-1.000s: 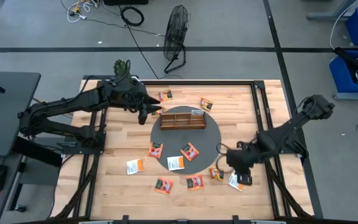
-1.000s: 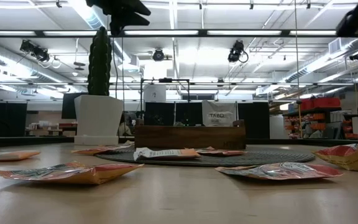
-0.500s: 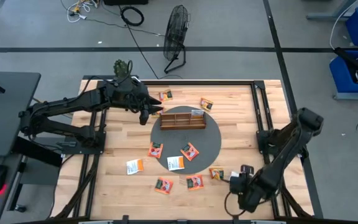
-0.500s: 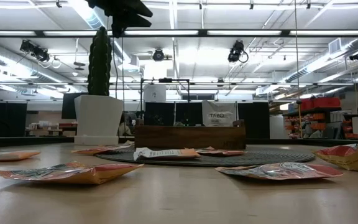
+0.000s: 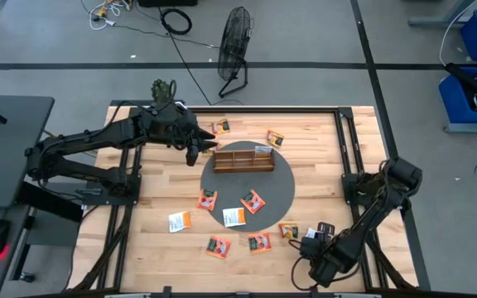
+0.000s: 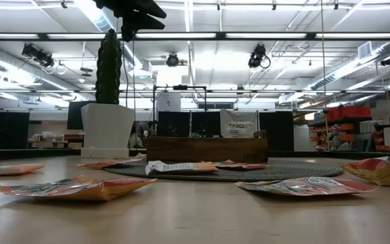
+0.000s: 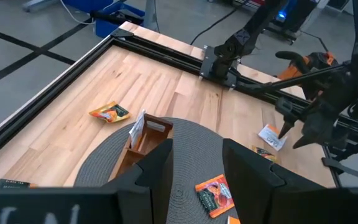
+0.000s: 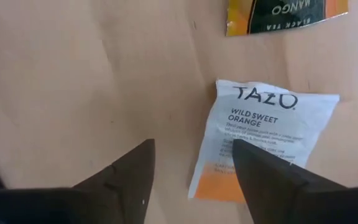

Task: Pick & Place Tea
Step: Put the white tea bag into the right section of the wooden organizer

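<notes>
Blond wooden table [image 5: 164, 199] under me, sachets scattered across it, and my right gripper [image 8: 191, 168] hangs spread wide and empty at the near right edge, directly over a white sachet [image 8: 266, 140] marked wild sweet orange. That one lies flat on the wood between my fingers [image 8: 120, 177], untouched. Just beyond it sits an orange-and-dark sachet [image 8: 284, 14].

I judge these packets feather-light, thin and a bit slick, with paper that crumples if squeezed hard. Lying flat, they give little to bite on, so I would pinch across one edge, pressing lightly into the wood to lift a lip.

Farther in, more tea sachets [image 5: 252, 201] lie on and around the dark round mat [image 5: 281, 184], with the wooden tray [image 5: 243, 158] at its far side, one packet standing in it.

Farthest, my left gripper [image 7: 194, 168] hovers beside the tray's left end, fingers parted, nothing held.
</notes>
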Controlling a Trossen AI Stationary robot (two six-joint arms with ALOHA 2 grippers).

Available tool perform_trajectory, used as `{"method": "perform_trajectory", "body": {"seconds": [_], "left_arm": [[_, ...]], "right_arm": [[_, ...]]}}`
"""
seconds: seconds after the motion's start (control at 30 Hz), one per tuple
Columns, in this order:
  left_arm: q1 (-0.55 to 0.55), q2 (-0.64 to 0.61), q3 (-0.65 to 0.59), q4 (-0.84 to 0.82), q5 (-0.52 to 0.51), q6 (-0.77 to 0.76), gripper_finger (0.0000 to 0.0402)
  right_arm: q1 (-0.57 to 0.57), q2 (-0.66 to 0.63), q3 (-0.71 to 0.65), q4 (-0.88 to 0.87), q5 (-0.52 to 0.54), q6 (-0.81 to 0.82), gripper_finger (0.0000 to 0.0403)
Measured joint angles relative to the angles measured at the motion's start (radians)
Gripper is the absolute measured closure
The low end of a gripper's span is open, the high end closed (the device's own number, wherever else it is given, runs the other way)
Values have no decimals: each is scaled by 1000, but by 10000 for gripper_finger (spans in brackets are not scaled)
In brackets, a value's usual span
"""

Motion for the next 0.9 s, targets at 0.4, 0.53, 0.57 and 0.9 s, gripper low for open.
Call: {"method": "perform_trajectory", "body": {"seconds": [0.4,0.53,0.57,0.9], "left_arm": [[0,0,0,0,0,-27,259],[0,0,0,0,0,-27,259],[0,0,0,0,0,-27,259],[0,0,0,1,0,-27,259]], "right_arm": [[-35,43,5,-6,-49,13,238],[-51,45,4,-12,-53,9,290],[-54,45,4,-14,-53,8,305],[-78,23,-3,-56,-51,-21,395]]}}
